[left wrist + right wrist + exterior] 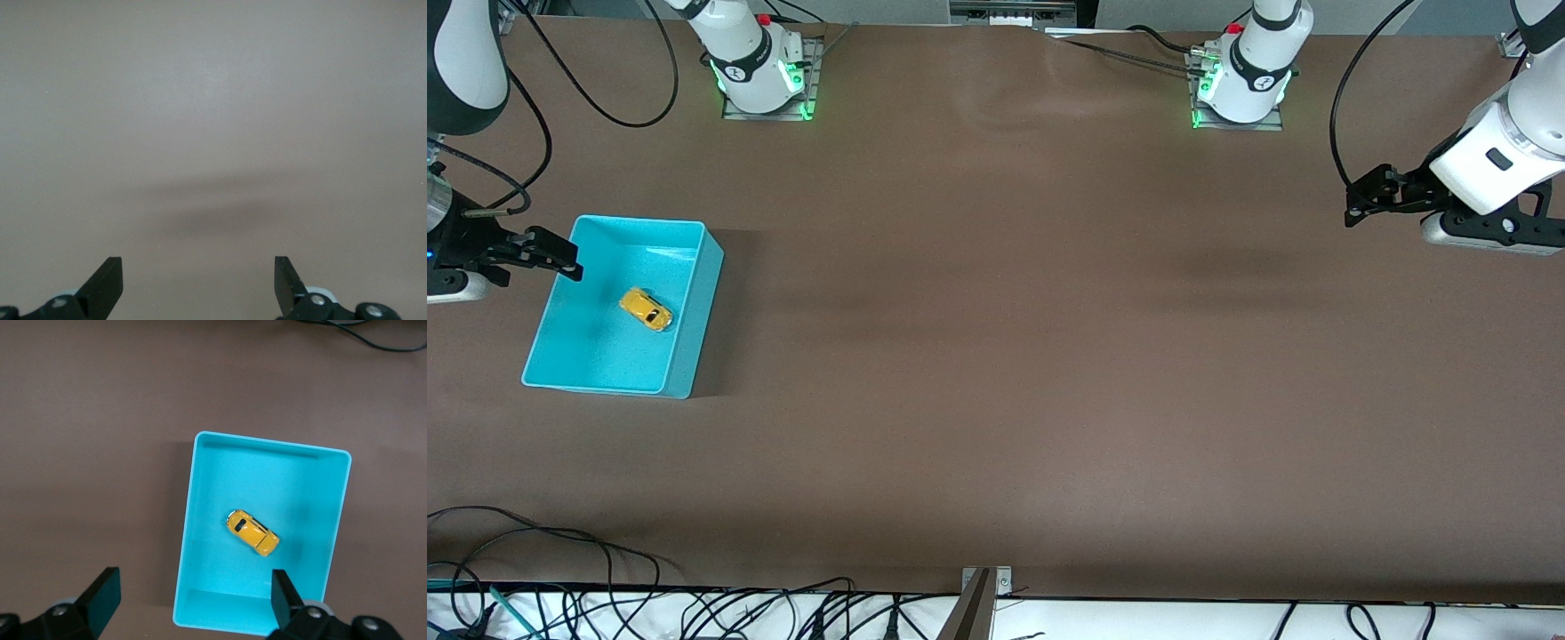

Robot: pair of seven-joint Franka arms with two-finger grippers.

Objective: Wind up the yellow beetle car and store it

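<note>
Turquoise bin (pixel 694 293) on the brown desk (pixel 1049 356) holds the yellow beetle car (pixel 646 309) on its floor. Right pincer (pixel 565 262) hangs over the bin's edge, fingers apart. Left pincer (pixel 1356 206), fingers apart, waits well away; its wrist view shows only bare desk.

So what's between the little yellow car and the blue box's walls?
Nothing: in the right wrist view, the tiny yellow beetle car sits alone on the turquoise plastic bin's bare floor.
</note>
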